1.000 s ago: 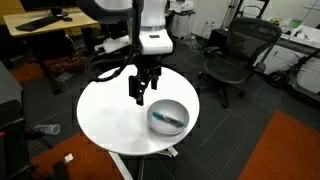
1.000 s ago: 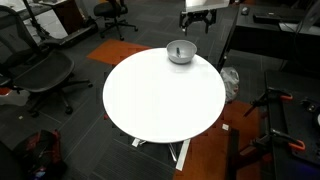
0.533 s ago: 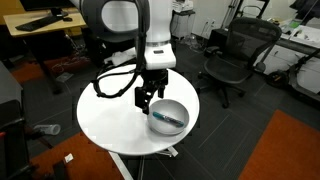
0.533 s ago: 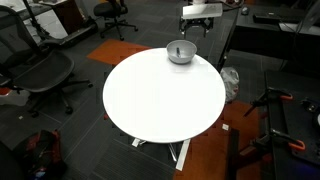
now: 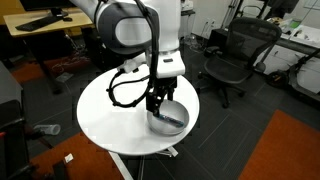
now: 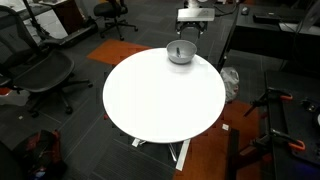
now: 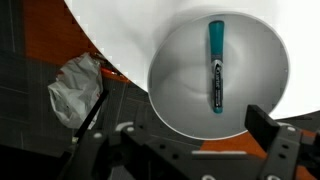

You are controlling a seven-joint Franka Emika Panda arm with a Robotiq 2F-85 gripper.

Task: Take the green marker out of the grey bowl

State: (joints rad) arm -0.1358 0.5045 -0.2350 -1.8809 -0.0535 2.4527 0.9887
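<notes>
The grey bowl (image 7: 178, 72) sits near the edge of the round white table (image 5: 105, 115), and shows in both exterior views (image 5: 181, 111) (image 6: 181, 57). The green marker (image 7: 215, 66) lies inside the bowl, teal with a darker end, and is a faint streak in an exterior view (image 5: 172, 121). My gripper (image 7: 193, 130) is open and empty, directly above the bowl with its fingers above the bowl's rim. It hangs just over the bowl in both exterior views (image 5: 160, 101) (image 6: 184, 36).
A crumpled pale bag (image 7: 75, 88) lies on the floor beside the table, also in an exterior view (image 6: 229, 80). Office chairs (image 5: 235, 55) (image 6: 40, 75) and desks stand around. The table (image 6: 160, 100) stands on dark floor with an orange rug (image 6: 205, 150).
The arm has swung from beside the bowl to over it and come lower. The bowl and marker have not moved.
</notes>
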